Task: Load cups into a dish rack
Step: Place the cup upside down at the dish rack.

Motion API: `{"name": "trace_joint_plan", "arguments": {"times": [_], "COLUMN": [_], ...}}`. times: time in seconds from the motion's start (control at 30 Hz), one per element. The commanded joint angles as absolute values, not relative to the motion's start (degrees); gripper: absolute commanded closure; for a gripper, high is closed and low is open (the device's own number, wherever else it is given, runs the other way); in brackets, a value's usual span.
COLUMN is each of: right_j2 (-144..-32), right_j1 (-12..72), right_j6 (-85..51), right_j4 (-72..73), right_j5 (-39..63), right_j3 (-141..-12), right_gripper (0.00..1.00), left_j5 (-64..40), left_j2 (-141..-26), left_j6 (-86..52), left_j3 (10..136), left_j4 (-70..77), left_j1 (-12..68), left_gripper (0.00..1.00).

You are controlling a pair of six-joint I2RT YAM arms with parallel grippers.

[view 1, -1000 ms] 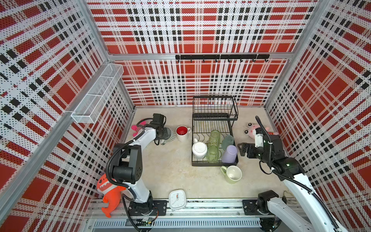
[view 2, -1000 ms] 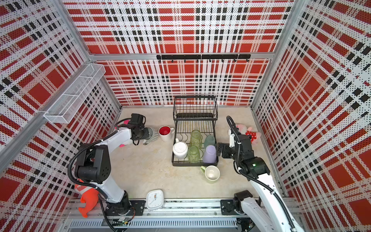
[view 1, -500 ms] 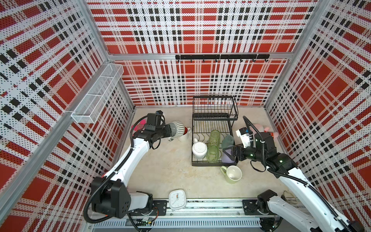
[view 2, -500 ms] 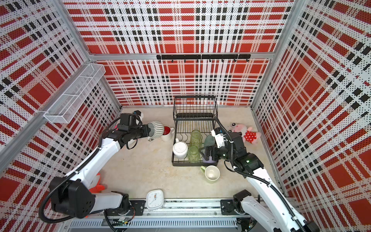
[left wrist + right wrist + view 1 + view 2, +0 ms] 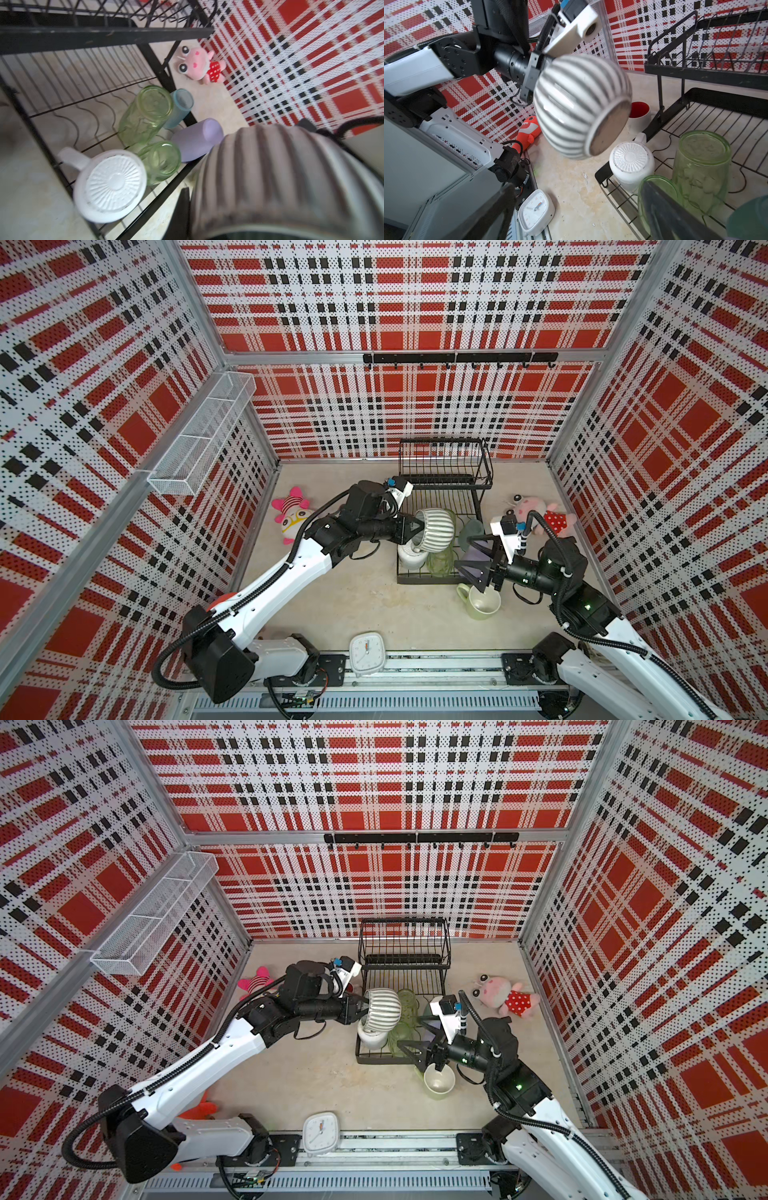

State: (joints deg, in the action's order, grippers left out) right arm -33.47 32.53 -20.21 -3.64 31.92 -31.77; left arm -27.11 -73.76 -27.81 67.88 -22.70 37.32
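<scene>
**Ribbed mug hangs over a crowded rack**

The left gripper is clamped on the mouth end of the ribbed mug, which hangs on its side in the air over the near left part of the dish rack; the rack stands at about 1 o'clock from the table's middle in both top views; the right gripper has its jaws spread wide and holds nothing, hovering at the rack's near right corner.

The hold looks like a pinch on one wall of a round, heavy mug; a slip would likely drop it onto the white mug and the green glasses below, and glass could crack; the near rows look full, so lowering here may topple the upturned cups, while free wires lie toward 12 o'clock; the arms are near each other, so a sweep by either could bump the lavender tumbler, tilted at the corner; whether it sits inside the rim I cannot tell.

Eight cups:
- five at the rack: one white mug, two green glasses, one teal tumbler, one lavender tumbler;
- one ribbed mug aloft;
- two on the table: the pale-green mug at 4 o'clock and the red-inside mug beside the rack's 9 o'clock side.

Three plush toys; one clock at 6 o'clock; one wall basket.
</scene>
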Motion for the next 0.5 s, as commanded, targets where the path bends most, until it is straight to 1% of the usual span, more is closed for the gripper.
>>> {"name": "trace_joint_plan", "arguments": {"times": [0.0, 0.1, 0.17, 0.23, 0.33, 0.37, 0.47], "right_j2": [-27.61, -26.55, -28.56, -31.50, -35.33, -36.39, -38.46], "right_j1": [33.13, 33.13, 33.13, 33.14, 33.22, 33.18, 33.22], "right_j6": [-16.47, -13.21, -14.07, -16.80, -20.08, -20.81, -22.23], "right_j4": [11.97, 13.89, 16.16, 20.42, 26.21, 26.81, 29.96], "right_j5": [32.01, 32.51, 33.75, 35.32, 36.01, 36.14, 37.26], "right_j3": [-26.47, -25.40, -25.71, -25.65, -26.03, -26.63, -27.18], "right_gripper": [0.02, 0.04, 0.08, 0.15, 0.30, 0.31, 0.32], "left_j5": [-35.40, -36.12, -36.72, -37.40, -39.51, -40.18, -39.64], "left_j2": [-71.22, -70.76, -70.62, -70.50, -70.23, -70.15, -69.77], "left_j6": [-35.34, -37.23, -38.56, -40.28, -43.50, -45.04, -46.71], "left_j3": [68.49, 68.51, 68.13, 67.39, 65.55, 64.93, 64.94], "left_j4": [-7.80, -4.83, -1.83, 1.66, 8.39, 10.43, 11.88], "left_j1": [37.67, 39.50, 41.42, 42.92, 44.01, 44.03, 44.36], "left_gripper": [1.00, 1.00, 1.00, 1.00, 1.00, 1.00, 1.00]}}
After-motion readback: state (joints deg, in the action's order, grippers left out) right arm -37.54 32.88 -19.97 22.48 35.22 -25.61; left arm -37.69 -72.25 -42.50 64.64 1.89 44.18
